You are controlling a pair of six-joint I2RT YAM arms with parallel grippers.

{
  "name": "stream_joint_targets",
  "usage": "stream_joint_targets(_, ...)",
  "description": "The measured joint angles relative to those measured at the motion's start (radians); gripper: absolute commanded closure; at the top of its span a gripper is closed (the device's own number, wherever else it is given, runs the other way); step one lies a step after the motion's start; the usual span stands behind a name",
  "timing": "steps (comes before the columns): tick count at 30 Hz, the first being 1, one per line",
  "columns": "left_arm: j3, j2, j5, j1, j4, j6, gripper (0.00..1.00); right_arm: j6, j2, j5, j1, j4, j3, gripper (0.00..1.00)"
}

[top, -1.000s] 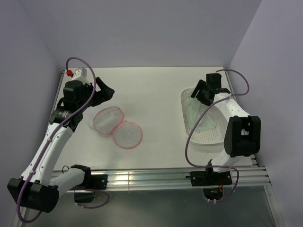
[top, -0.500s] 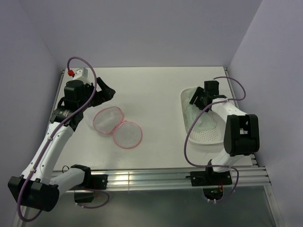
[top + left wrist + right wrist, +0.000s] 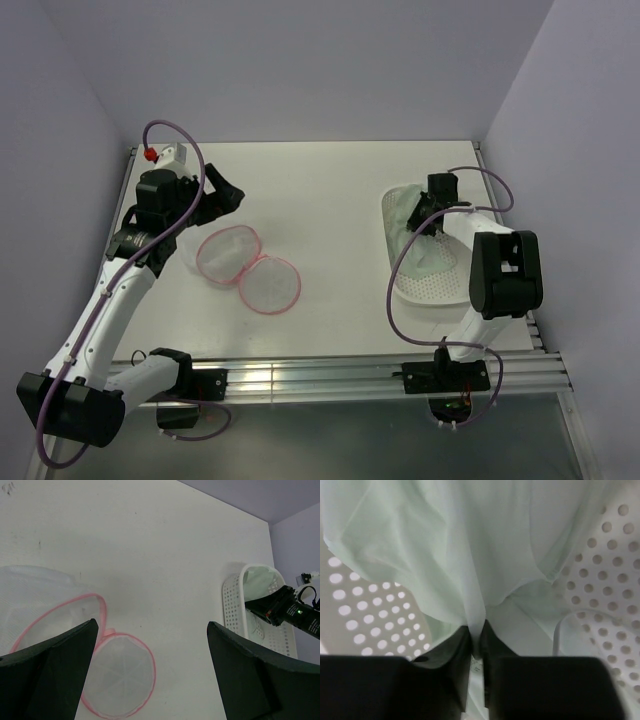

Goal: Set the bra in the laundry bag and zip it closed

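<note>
The right claw [image 3: 476, 630] is clenched on a fold of the bra [image 3: 470, 545], its dark jaws nearly meeting, with a ridge of pale mint fabric pinched between them at the bottom centre of the wrist view. Above the pinch, the sheer cloth fans out across the upper frame and drapes over the perforated wall of the white basket [image 3: 440, 298]. In the overhead view that basket sits at the right of the bench [image 3: 330, 190], and the bra lies inside it with none of the fabric over the rim.

The laundry bag [image 3: 248, 268] lies well apart from the basket, at the left centre of the overhead frame. It is open flat as two pink-rimmed mesh discs joined at a hinge, and its long axis runs from upper left to lower right. From the clenched claw the bag lies to the left and a little lower in the frame, across bare bench.

The left claw [image 3: 222, 195] hangs released, jaws spread wide, just above and to the left of the upper disc, so it is much the nearer of the two to the bag. The carry looks likely to fall to the right arm, lifting the garment out of the basket and crossing leftward to the nearer, lower-right disc, while the left is placed to steady the bag.
</note>
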Motion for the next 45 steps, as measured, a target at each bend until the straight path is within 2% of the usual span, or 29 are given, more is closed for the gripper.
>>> stream_joint_targets(2,0.000,0.000,0.000,-0.001,0.000,0.000,0.01,0.003,0.000,-0.001,0.000,0.000,0.000,1.00)
stream_joint_targets(8,0.000,0.000,-0.001,-0.006,0.000,0.000,0.02,0.007,-0.017,0.001,0.000,-0.028,0.010,1.00)
stream_joint_targets(14,0.000,0.000,-0.001,-0.007,0.000,0.000,0.02,0.008,-0.192,0.018,0.000,-0.133,0.062,1.00)
stream_joint_targets(22,0.000,0.003,-0.005,-0.013,0.000,0.000,0.02,0.007,-0.430,0.025,0.000,-0.227,0.277,1.00)
stream_joint_targets(31,0.000,0.007,-0.005,-0.013,0.000,0.000,0.02,0.007,-0.486,-0.027,0.018,-0.349,0.476,1.00)
stream_joint_targets(34,0.000,0.007,-0.005,-0.013,0.000,0.000,0.02,0.008,-0.470,-0.020,0.092,-0.377,0.552,1.00)
stream_joint_targets(38,0.000,0.007,-0.006,-0.013,0.000,0.000,0.02,0.016,-0.411,-0.015,0.251,-0.388,0.652,1.00)
stream_joint_targets(45,0.000,0.007,-0.009,-0.013,-0.001,0.000,0.02,0.062,-0.270,0.003,0.409,-0.378,0.726,1.00)
